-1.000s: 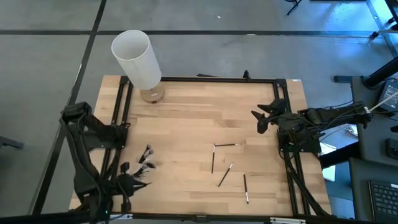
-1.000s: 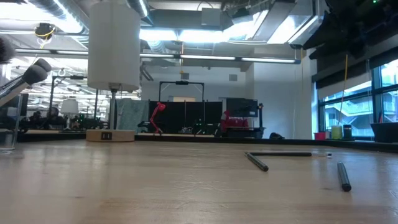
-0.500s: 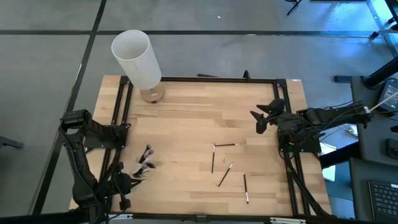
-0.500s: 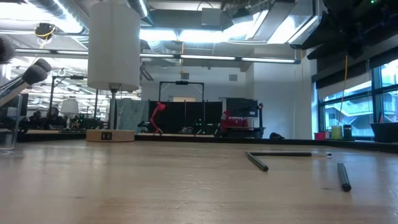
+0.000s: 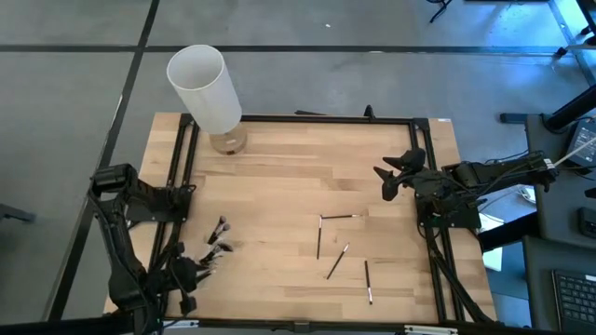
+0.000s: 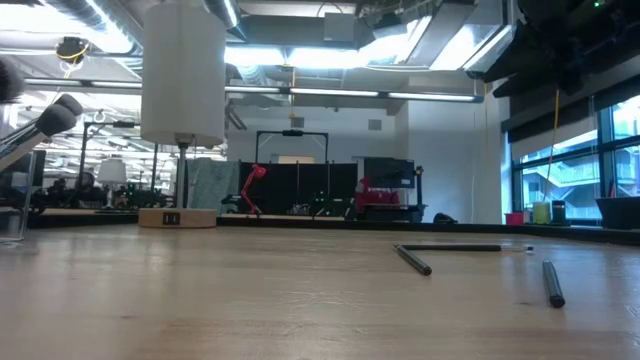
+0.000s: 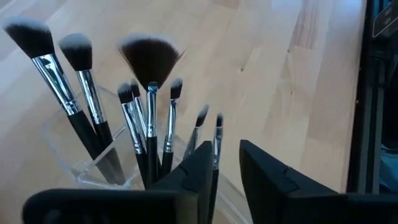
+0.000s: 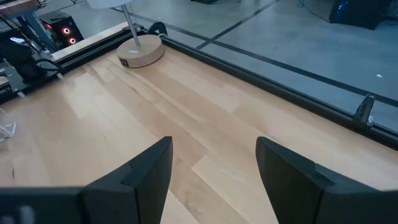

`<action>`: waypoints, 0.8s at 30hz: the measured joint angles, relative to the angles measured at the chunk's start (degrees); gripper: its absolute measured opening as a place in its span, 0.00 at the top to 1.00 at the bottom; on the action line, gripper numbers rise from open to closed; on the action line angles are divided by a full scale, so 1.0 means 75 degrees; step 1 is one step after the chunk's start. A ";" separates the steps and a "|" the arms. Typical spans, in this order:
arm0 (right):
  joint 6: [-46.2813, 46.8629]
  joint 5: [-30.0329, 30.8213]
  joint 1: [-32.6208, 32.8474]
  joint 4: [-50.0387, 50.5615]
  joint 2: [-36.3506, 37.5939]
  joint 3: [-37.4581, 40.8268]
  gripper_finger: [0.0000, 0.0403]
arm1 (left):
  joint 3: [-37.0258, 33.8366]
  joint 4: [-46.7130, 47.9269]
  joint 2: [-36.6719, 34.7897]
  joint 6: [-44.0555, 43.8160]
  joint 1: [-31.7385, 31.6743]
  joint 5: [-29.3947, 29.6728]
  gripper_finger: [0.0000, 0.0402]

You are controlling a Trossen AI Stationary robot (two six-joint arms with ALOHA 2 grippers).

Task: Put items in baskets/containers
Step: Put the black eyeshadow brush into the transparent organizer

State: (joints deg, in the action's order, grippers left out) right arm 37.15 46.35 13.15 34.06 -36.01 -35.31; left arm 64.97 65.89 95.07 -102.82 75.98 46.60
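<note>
A transparent cup (image 7: pixel 93 169) stands near the table's front left corner (image 5: pixel 216 244). Several dark makeup brushes stand in it with their bristles up, among them a fan-shaped one (image 7: pixel 149 59). My left gripper (image 7: pixel 225 177) is at the cup's rim, slanting down, open, with one thin brush (image 7: pixel 217 134) in the gap. Several loose brushes lie flat on the table's right half (image 5: pixel 337 217), (image 5: pixel 318 240), (image 5: pixel 337 261). My right gripper (image 5: pixel 389 177) waits open above the table's right edge (image 8: pixel 211 174). My left gripper has a thin brush's handle (image 7: pixel 215 171) standing in its gap, close by one finger (image 7: pixel 198 177). I cannot tell whether that finger touches it. The brush stands upright in the cup, bristles up, and the gap is much wider than the handle.
A tall white cylinder (image 5: pixel 207 88) on a tan round base (image 5: pixel 226 141) stands at the far left. A black frame (image 5: pixel 307 118) runs along the table's edges. The wooden table top is bare between the cup and the loose brushes (image 5: pixel 279 195).
My left arm has sunk a little beside the cup and its wrist has turned. After that it still moves slowly. The brushes in the cup and those on the table lie as before.
</note>
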 joint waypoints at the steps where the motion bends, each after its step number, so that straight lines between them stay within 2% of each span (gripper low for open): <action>1: 0.0003 0.0000 -0.0001 0.0000 0.0000 0.0000 0.43 | 0.0000 0.0012 -0.0003 -0.0018 -0.0018 0.0005 0.79; 5: 0.0017 -0.0001 0.0000 -0.0020 0.0000 0.0000 0.43 | 0.0019 0.0180 -0.0015 -0.0104 -0.0192 0.0048 0.73; 9: 0.0017 -0.0004 -0.0001 -0.0163 0.0000 0.0000 0.43 | 0.0258 0.1010 -0.0192 -0.0765 -0.0641 0.0001 0.68; 15: -0.0043 -0.0009 0.0000 -0.0572 -0.0117 0.0000 0.43 | 0.1035 0.2570 -0.0909 -0.1437 -0.1925 0.0304 0.63; 20: -0.0382 -0.0015 0.0000 -0.0688 -0.0337 0.0000 0.43 | 0.1572 0.2280 -0.1462 -0.0085 -0.3487 0.0871 0.63; 22: -0.0580 -0.0160 -0.0001 -0.0679 -0.0352 0.0000 0.43 | 0.1591 0.1420 -0.1488 0.0807 -0.4250 0.1340 0.63; 24: -0.0780 -0.0384 0.0000 -0.0665 -0.0335 -0.0020 0.43 | 0.1591 0.0366 -0.1349 0.2068 -0.5014 0.1393 0.64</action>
State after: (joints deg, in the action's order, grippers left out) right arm 31.29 43.47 13.15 29.08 -38.52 -35.46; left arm 76.90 68.64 84.95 -87.30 38.37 57.05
